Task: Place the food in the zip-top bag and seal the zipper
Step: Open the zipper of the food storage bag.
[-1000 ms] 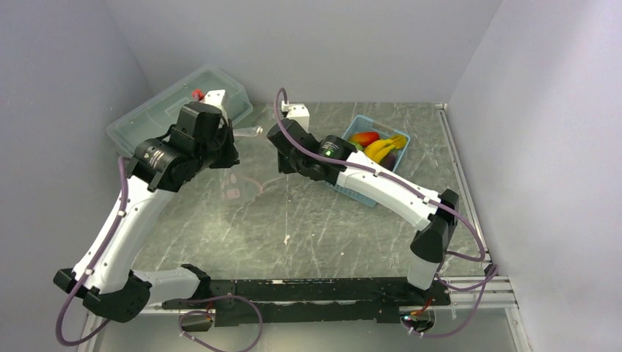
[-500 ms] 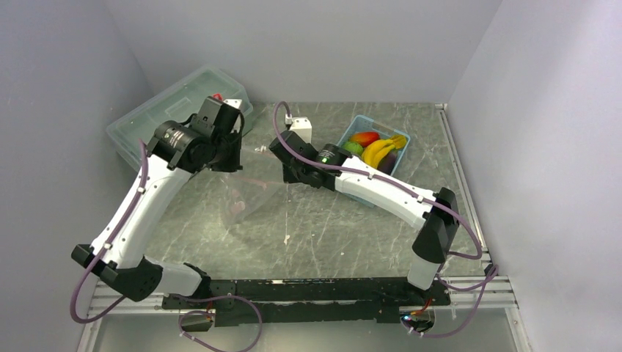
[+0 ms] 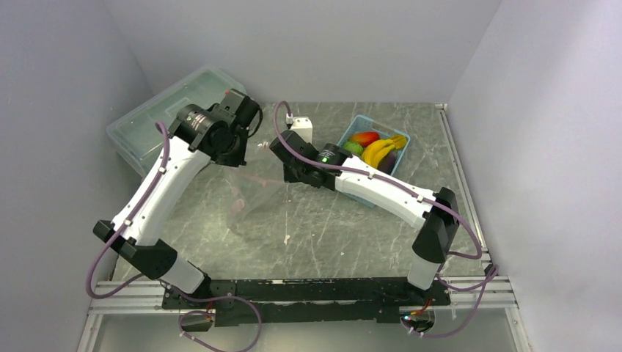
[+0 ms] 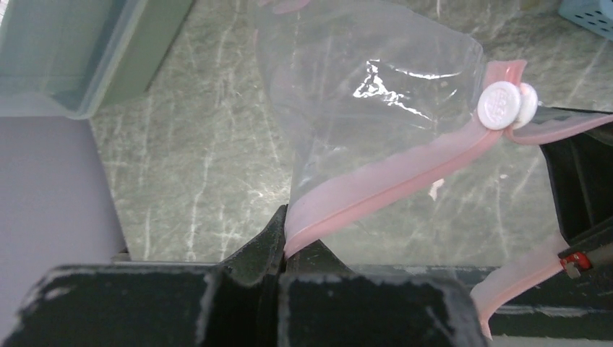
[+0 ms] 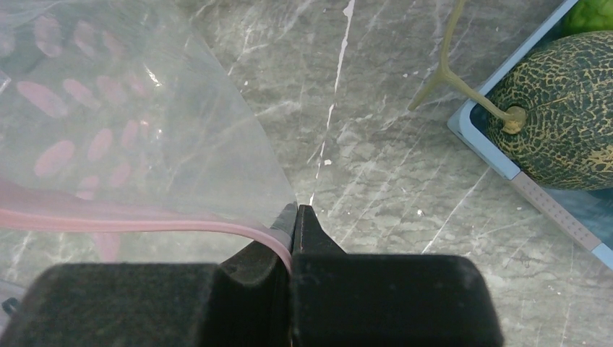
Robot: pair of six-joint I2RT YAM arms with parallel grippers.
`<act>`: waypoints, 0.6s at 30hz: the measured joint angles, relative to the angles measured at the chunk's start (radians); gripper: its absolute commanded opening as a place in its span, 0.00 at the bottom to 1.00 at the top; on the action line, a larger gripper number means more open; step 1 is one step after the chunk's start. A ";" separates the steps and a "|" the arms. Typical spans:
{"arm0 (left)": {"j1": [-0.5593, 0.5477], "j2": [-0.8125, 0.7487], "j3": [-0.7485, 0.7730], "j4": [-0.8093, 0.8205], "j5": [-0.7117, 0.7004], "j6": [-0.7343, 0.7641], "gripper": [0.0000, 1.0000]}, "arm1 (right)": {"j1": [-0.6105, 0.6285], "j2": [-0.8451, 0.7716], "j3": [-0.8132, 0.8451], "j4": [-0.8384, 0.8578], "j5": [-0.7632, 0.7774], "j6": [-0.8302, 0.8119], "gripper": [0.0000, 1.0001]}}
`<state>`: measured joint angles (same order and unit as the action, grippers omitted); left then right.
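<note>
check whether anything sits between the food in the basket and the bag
The right arm lies between the food in the basket and the zip-top bag; left gripper and right gripper are both shut on its zipper.

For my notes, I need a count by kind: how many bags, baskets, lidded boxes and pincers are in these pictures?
zip-top bag: 1
blue basket: 1
lidded box: 1
pincers: 2 (left pincer, right pincer, each shut on the bag)
Total: 5

You see glossy, crinkled clear plastic in the bag [image 4: 376,94], a smooth pink zipper [image 4: 390,181], a veined stone-look table [image 3: 330,235].
</note>
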<state>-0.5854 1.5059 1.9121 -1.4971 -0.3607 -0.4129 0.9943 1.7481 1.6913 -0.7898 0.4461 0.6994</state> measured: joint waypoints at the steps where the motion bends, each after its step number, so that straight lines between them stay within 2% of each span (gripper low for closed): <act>1: -0.010 0.013 0.017 -0.012 -0.020 0.000 0.00 | 0.000 0.000 0.000 0.000 0.001 0.000 0.00; 10: -0.100 0.117 0.141 -0.053 -0.184 -0.018 0.00 | -0.005 0.000 0.000 0.000 0.019 -0.001 0.00; 18: -0.121 0.130 0.181 -0.061 -0.244 -0.018 0.00 | -0.007 0.000 0.000 0.015 0.027 -0.001 0.00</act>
<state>-0.7063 1.6363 2.0933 -1.5578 -0.6044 -0.4309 0.9871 1.7485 1.6917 -0.7750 0.4728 0.6987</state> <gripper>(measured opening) 0.009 0.010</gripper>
